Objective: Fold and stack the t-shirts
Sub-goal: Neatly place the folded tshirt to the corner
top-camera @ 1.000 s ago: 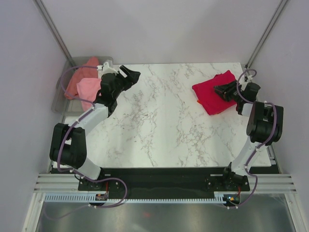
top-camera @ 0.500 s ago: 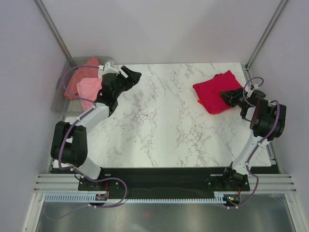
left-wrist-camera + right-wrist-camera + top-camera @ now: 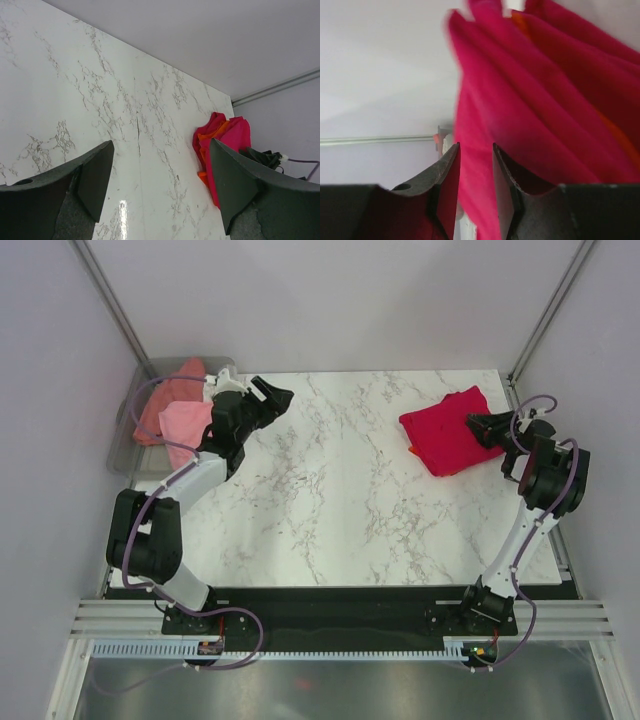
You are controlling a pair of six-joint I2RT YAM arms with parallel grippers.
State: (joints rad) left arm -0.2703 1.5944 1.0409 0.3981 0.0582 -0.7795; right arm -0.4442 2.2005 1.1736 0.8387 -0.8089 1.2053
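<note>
Marble table [image 3: 330,500] bears crimson tee [image 3: 445,430] (over orange tee [image 3: 207,135]); bin [image 3: 120,455] far-left.

Left gripper [image 3: 161,150] jaws spread wide over the marble counter [image 3: 75,75]. Far off there's a crimson tee [image 3: 232,145] with an orange tee [image 3: 210,134] peeking out.

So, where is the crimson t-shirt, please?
Top view: the crimson t-shirt lies far right on the table, over an orange one, right gripper hovering at its edge.
</note>
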